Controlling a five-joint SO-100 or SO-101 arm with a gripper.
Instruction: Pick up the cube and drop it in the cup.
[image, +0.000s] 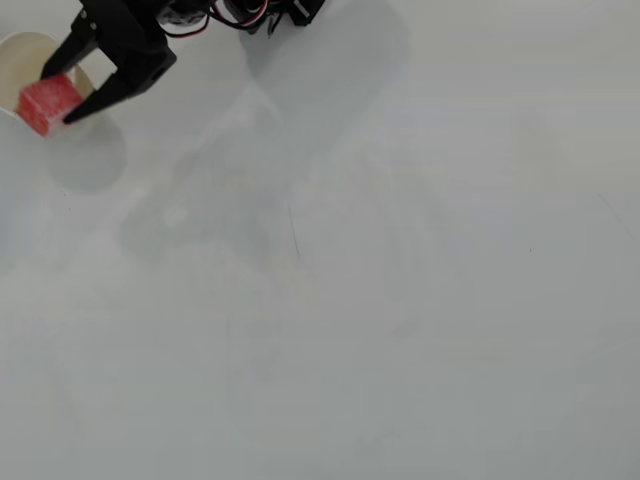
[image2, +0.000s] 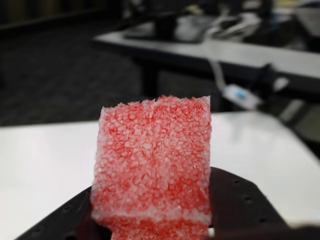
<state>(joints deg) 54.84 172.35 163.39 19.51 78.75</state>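
Note:
In the overhead view my black gripper (image: 61, 92) is at the top left corner, shut on the red cube (image: 47, 104). The cube hangs at the near edge of the beige cup (image: 22, 58), partly over its mouth; the cup is cut off by the frame's left edge. In the wrist view the speckled red cube (image2: 152, 160) fills the middle, resting against a black finger (image2: 240, 205) at the bottom. The cup does not show in the wrist view.
A soft grey shadow (image: 90, 155) lies on the white table (image: 400, 300) just below the cup. Red and white wires (image: 215, 20) run along the arm at the top. In the wrist view, another table with cables (image2: 235, 50) stands behind.

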